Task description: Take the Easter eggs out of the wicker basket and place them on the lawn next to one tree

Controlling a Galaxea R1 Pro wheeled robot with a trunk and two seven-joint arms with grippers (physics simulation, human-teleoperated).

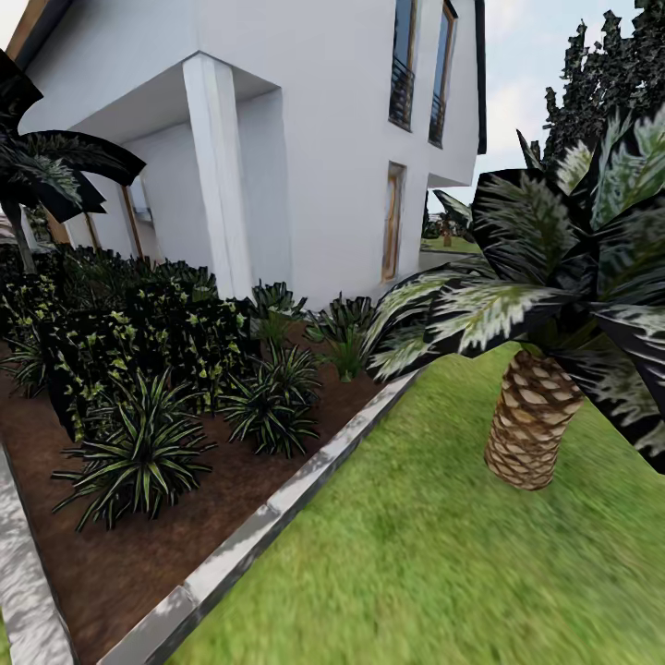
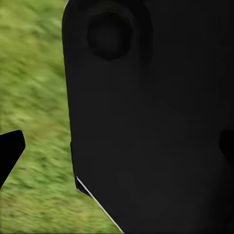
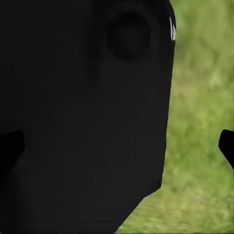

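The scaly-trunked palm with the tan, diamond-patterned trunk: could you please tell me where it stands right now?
In the head view, the scaly-trunked palm stands at the right on the green lawn, just beyond the grey stone edging of the brown-soil planting bed.

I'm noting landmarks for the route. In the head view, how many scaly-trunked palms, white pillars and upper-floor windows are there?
scaly-trunked palm: 1
white pillar: 1
upper-floor windows: 2
Total: 4

White house (image 1: 305,139) behind stone-edged planting bed (image 1: 139,517), palm (image 1: 531,425).
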